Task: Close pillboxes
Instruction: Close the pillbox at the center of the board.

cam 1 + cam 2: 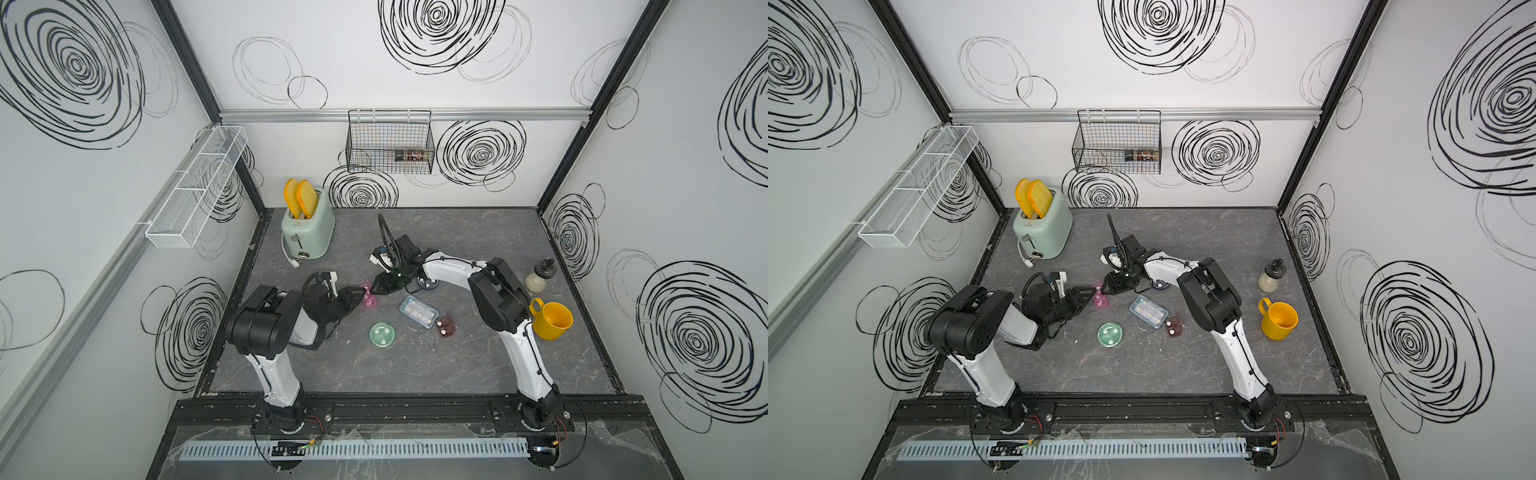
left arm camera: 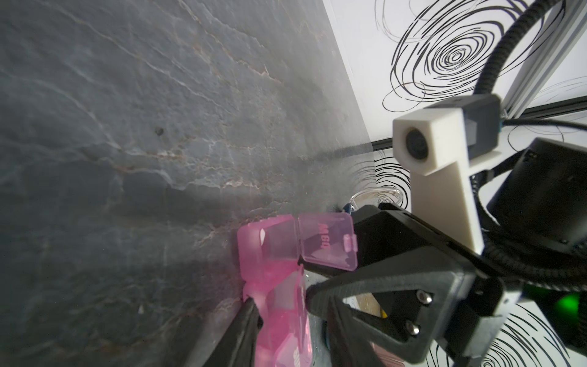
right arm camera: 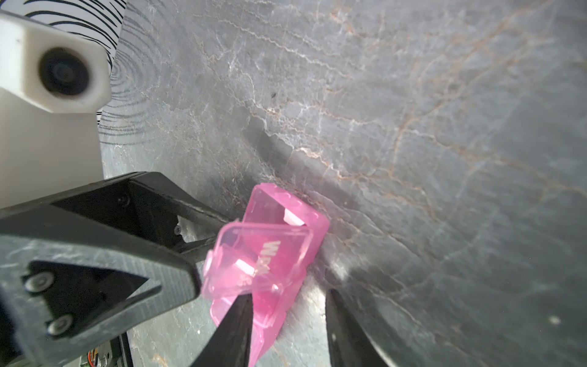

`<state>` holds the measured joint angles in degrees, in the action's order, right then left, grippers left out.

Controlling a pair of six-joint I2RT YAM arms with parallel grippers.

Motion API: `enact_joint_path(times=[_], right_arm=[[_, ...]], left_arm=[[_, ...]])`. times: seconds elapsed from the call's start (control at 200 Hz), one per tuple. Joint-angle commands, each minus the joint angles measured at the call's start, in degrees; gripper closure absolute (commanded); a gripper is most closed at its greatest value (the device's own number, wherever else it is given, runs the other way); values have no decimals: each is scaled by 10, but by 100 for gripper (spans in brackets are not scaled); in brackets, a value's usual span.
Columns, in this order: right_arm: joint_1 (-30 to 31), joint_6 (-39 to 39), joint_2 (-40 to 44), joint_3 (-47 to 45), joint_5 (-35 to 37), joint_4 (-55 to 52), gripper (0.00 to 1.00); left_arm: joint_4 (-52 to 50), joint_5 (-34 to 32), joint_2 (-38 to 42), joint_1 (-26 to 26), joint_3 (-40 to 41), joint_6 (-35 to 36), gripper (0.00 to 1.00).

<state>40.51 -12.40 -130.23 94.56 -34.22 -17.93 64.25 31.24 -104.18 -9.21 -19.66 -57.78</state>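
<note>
The left gripper [image 3: 216,254] and the right gripper [image 3: 287,294] meet tip to tip at the pink pillbox [image 2: 273,276]. It lies on the table [image 1: 415,374] with more than one lid flap [image 2: 327,244] raised. The right gripper's jaws stand partly apart. One fingertip [image 3: 243,306] rests on a raised flap, and the other stands on the table just beside the box, clear of it. The left gripper's jaws are also partly apart, with the box between them. One finger [image 2: 246,327] lies against the box's side; whether the other presses too I cannot tell, since the right gripper covers it.

There are five pillboxes. Besides the pink one:
- A green round pillbox [image 1: 382,334] lies near the left gripper, on the base side.
- A blue-grey pillbox [image 1: 418,311] lies just beside the right gripper, on the base side too.
- A small brown pillbox [image 1: 445,326] lies just beside the blue-grey one.
- A dark round pillbox [image 1: 428,283] is half hidden under the right arm [image 1: 453,270], behind its gripper.

There are two grippers. One yellow mug [image 1: 550,320] stands well apart from the right gripper. One toaster [image 1: 307,232] stands well beyond the left, holding two slices of toast [image 1: 301,199].
</note>
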Motion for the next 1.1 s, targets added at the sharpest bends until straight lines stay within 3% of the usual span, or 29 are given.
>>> enact_joint_path(times=[0.0, 1.091], right_arm=[[4, 6, -12, 11, -5, -5, 59], [5, 6, -35, 24, -13, -12, 62]], left_arm=[[1, -7, -4, 2, -12, 26, 59], [-13, -26, -59, -20, -35, 48, 75]])
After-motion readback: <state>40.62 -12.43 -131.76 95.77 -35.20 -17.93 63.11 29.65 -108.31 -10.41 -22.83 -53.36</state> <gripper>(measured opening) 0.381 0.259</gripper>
